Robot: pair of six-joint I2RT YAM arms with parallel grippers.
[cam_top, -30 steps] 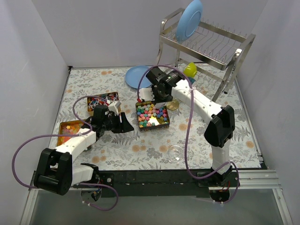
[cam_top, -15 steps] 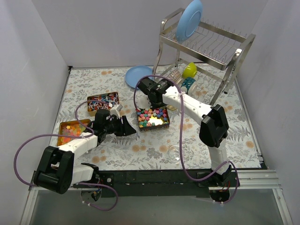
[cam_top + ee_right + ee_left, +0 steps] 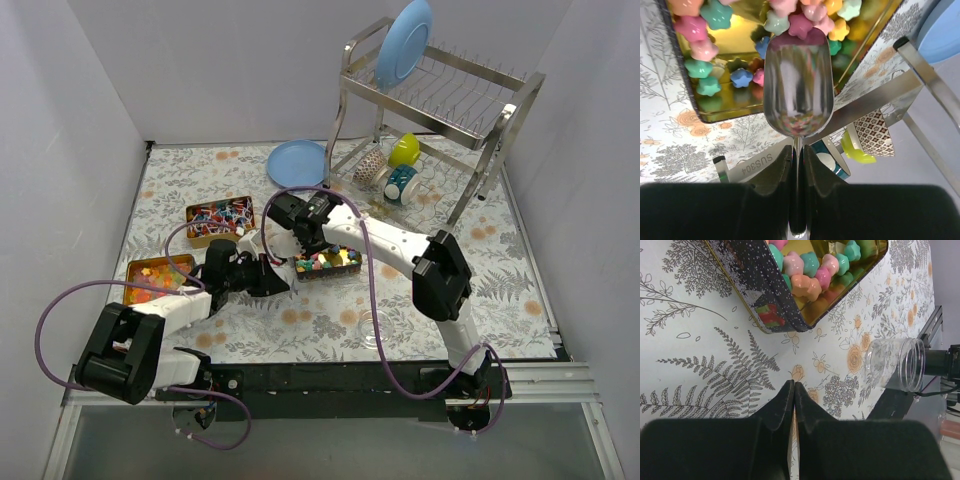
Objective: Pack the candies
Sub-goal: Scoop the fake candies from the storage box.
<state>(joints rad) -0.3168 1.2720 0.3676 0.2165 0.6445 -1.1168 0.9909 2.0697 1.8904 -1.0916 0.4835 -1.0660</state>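
Observation:
The candies (image 3: 800, 25) are small star-shaped sweets in pink, teal, yellow and orange, lying in a dark tin (image 3: 747, 280) with a gold inside, at the table's middle (image 3: 327, 262). My right gripper (image 3: 798, 150) is shut on the handle of a shiny metal scoop (image 3: 797, 85). The scoop's empty bowl hangs just over the candies at one side of the tin. My left gripper (image 3: 794, 385) is shut with nothing between its fingers, low over the tablecloth just off the tin's near-left corner. In the top view the right wrist (image 3: 300, 222) hides the tin's far-left part.
A clear jar (image 3: 375, 325) stands on the table near the front, right of the tin. Two more tins (image 3: 219, 219) (image 3: 158, 278) sit at the left. A blue plate (image 3: 296, 162) lies at the back, beside a dish rack (image 3: 440, 100) with cups (image 3: 400, 180).
My left gripper has shut and edged toward the tin's corner. The right arm has swung left and toward the front, bringing the scoop over the tin.

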